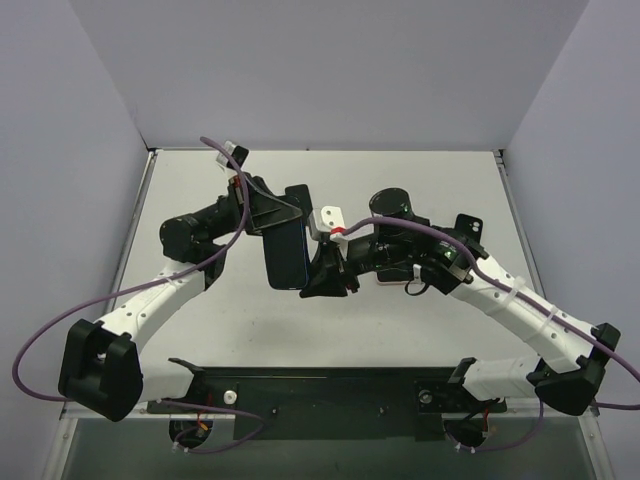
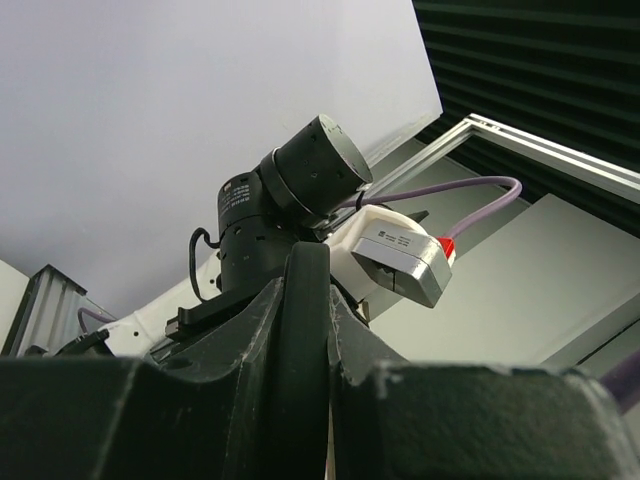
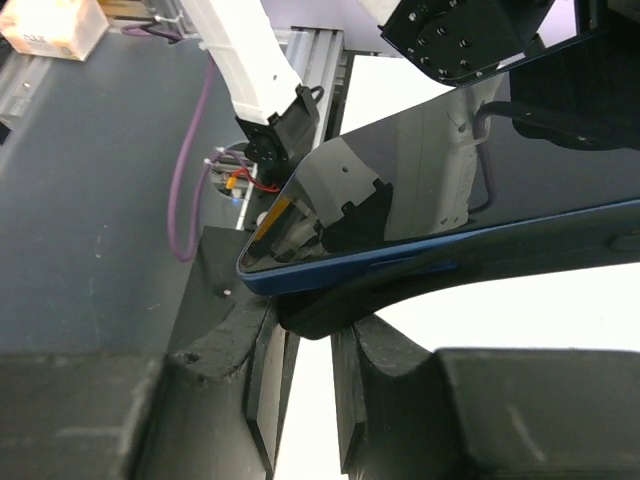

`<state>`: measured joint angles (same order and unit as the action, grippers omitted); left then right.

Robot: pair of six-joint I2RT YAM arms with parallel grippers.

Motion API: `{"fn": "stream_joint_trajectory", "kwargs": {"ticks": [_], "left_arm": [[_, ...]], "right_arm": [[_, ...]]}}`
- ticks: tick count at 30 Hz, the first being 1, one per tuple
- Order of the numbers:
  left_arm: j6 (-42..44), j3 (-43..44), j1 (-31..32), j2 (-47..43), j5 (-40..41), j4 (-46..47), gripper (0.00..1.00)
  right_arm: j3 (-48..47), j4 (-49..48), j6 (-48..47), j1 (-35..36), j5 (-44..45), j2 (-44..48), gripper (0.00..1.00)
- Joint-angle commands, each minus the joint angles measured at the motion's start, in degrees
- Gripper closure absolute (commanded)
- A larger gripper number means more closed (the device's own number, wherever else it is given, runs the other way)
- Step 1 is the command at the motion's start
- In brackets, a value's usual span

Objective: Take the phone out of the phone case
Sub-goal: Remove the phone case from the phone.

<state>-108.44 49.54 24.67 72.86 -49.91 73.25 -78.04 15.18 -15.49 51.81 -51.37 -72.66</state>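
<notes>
One blue-rimmed phone [image 1: 287, 250] hangs in the air over the middle of the white table [image 1: 400, 330], with its one black phone case [image 3: 325, 318] showing beneath its edge. Two grippers hold it: the left gripper [image 1: 283, 215] pinches the phone's far end, and the right gripper [image 1: 325, 272] pinches the case at the near right side

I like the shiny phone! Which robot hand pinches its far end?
The left gripper pinches the far end of the dark blue-edged phone; the right gripper clamps the black case at the phone's nearer side.
</notes>
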Motion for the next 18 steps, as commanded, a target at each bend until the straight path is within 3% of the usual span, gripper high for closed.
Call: {"fn": "stream_joint_trajectory", "kwargs": {"ticks": [1,6,8,9,11,12,14,18], "left_arm": [[-14.6,1.5,5.9,-2.5,-0.3,2.0,1.00],[-19.4,3.5,5.9,-0.4,1.4,13.0,1.00],[-18.3,3.3,4.8,-0.3,2.3,12.7,1.00],[-16.6,2.4,4.4,-1.0,2.4,9.0,1.00],[-10.9,0.7,1.5,-3.0,2.8,1.3,1.00],[-6.3,0.0,-0.7,-4.3,3.1,-1.9,1.00],[0.2,-1.6,-4.8,-6.7,4.5,-9.2,1.00],[10.8,-3.1,-9.6,-8.9,7.6,-20.5,1.00]], "right_arm": [[1.6,-23.0,4.1,-4.1,11.9,-4.5,1.00],[9.9,-38.1,29.7,-10.1,18.4,-5.6,1.00],[13.3,-36.5,34.9,-11.2,22.7,-4.9,0.82],[15.4,-34.3,35.8,-11.3,23.6,-3.7,0.62],[19.9,-32.4,38.2,-10.5,25.3,-0.2,0.43],[22.6,-32.0,40.2,-10.0,27.8,2.8,0.27],[24.2,-25.5,43.9,-9.2,30.2,6.2,0.16],[24.9,-17.2,53.3,-8.7,31.5,11.5,0.15]]}}
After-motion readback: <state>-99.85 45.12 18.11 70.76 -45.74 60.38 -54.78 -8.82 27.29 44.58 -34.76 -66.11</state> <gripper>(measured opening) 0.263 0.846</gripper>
